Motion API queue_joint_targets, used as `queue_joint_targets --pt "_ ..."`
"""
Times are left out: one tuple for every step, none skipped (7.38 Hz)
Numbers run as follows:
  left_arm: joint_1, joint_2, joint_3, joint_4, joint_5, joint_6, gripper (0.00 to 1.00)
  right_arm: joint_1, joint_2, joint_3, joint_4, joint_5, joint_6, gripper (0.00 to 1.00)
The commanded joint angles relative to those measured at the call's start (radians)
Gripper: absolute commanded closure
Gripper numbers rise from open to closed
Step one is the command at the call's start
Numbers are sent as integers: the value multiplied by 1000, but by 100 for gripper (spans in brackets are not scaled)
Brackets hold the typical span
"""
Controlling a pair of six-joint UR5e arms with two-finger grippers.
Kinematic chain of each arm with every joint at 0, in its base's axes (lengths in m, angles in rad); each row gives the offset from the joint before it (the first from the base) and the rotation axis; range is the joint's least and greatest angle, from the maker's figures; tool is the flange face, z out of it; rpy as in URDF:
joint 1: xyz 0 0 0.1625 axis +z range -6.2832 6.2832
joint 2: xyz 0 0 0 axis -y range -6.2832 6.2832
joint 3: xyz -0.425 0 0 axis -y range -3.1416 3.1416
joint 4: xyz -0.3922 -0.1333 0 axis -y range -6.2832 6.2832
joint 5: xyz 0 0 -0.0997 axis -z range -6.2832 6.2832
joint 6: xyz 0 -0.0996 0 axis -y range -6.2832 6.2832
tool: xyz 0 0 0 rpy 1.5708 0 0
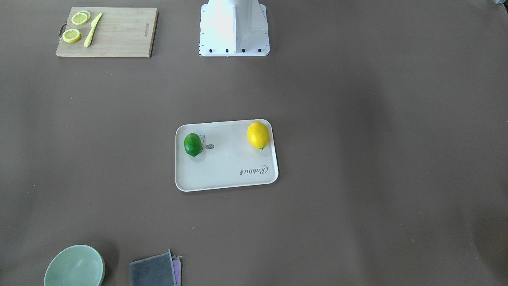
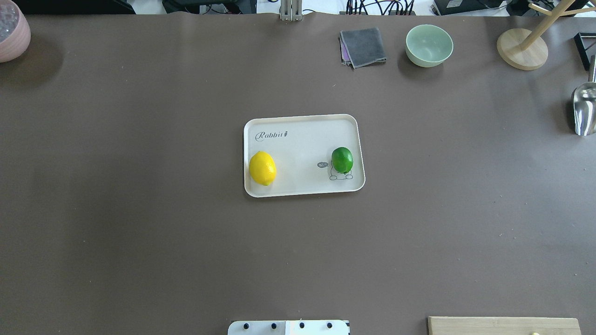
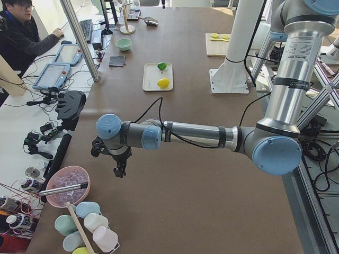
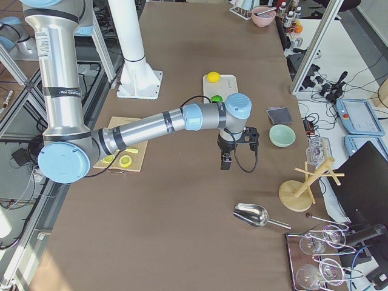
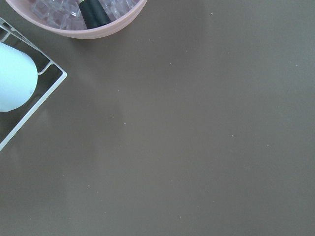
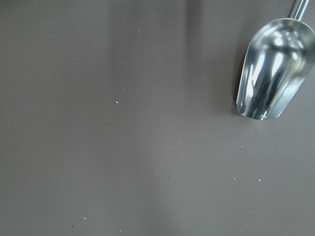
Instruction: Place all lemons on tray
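The off-white tray point(image 2: 302, 139) lies at the middle of the table. The yellow lemon point(image 2: 262, 168) rests on its left end and the green lemon point(image 2: 342, 160) on its right part, over the cartoon drawing. Both also show in the front-facing view: the yellow lemon point(image 1: 258, 135), the green lemon point(image 1: 193, 144). My left gripper point(image 3: 120, 170) hangs over the table's left end, far from the tray. My right gripper point(image 4: 225, 162) hangs over the right part of the table, also away from the tray. They show only in the side views, so I cannot tell whether they are open or shut.
A wooden cutting board point(image 1: 119, 35) with lemon slices and a yellow knife sits near the robot's right. A green bowl point(image 2: 429, 45), grey cloth point(image 2: 363, 46), wooden stand point(image 2: 521, 49) and metal scoop point(image 2: 584, 109) lie far right. A pink ice bowl point(image 2: 11, 30) stands far left.
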Motion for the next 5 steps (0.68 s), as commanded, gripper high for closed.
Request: queue_joint_targets --pt "0 -2 -4 0 2 1 2 -9 1 -1 0 0 7 0" --pt "0 1 -4 0 2 1 2 -10 1 0 0 0 7 0" --pt "0 1 2 2 2 0 2 -13 2 0 0 0 7 0" --pt "0 1 4 0 2 1 2 -16 3 -1 0 -3 6 0" --pt "0 1 4 2 2 0 2 -19 1 -3 0 -6 6 0"
